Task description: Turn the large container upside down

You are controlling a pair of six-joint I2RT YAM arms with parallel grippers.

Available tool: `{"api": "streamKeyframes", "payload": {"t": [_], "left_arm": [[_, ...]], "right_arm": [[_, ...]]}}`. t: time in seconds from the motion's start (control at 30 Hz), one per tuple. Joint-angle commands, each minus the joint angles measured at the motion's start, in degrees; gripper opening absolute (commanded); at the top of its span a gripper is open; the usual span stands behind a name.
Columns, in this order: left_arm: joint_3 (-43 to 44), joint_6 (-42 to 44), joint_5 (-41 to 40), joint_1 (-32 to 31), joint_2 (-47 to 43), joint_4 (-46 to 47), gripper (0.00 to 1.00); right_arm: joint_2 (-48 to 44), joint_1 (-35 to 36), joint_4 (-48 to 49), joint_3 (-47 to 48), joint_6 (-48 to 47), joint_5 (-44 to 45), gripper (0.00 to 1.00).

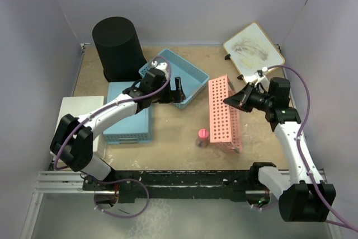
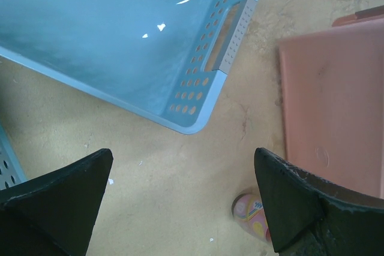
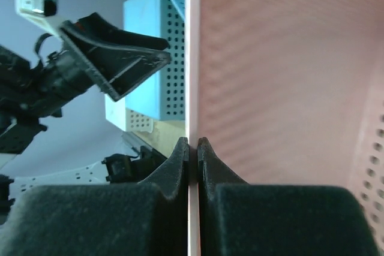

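The large black round bucket (image 1: 119, 48) stands at the back left, against the wall, with a closed flat face up and its wider end down. It is out of the left wrist view, but a dark edge of it shows at the top of the right wrist view. My left gripper (image 1: 176, 90) is open and empty, hanging over the table by the corner of a blue basket (image 2: 120, 40); in its wrist view the left gripper (image 2: 182, 154) has bare table between its jaws. My right gripper (image 1: 229, 100) is shut on the wall of a pink perforated basket (image 1: 224, 113); the right gripper (image 3: 193, 148) pinches the thin pink wall (image 3: 282, 76).
An open blue basket (image 1: 190, 74) lies right of the bucket. An upturned blue basket (image 1: 130, 118) and a white basket (image 1: 75, 118) are at the left. A small pink bottle (image 1: 202, 136) stands by the pink basket. A whiteboard (image 1: 253, 48) lies back right.
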Motion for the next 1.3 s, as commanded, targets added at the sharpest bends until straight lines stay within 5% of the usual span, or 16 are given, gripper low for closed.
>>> {"api": "streamKeyframes", "payload": {"t": [0.0, 0.2, 0.73, 0.9, 1.03, 1.27], "left_arm": [[0.7, 1.0, 0.7, -0.2, 0.9, 2.3, 0.99], [1.1, 0.6, 1.1, -0.2, 1.5, 2.6, 0.99], [1.6, -0.2, 2.0, -0.7, 1.0, 2.2, 0.99], [1.8, -0.3, 2.1, -1.1, 1.2, 2.3, 0.99], [2.4, -0.2, 2.6, -1.6, 2.1, 2.6, 0.99], [3.3, 0.2, 2.3, -2.6, 2.5, 2.0, 0.99]], "right_arm": [[-1.4, -0.1, 7.9, 1.3, 4.3, -7.3, 0.0], [-0.3, -0.1, 12.2, -2.1, 6.8, -7.0, 0.0], [4.0, -12.9, 1.8, -7.9, -2.2, -8.2, 0.01], [3.5, -13.7, -15.3, -0.8, -15.3, 14.1, 0.17], [1.5, -13.7, -17.5, 0.6, -16.7, 20.5, 0.64], [0.2, -13.7, -17.5, -1.0, -16.0, 23.6, 0.67]]}}
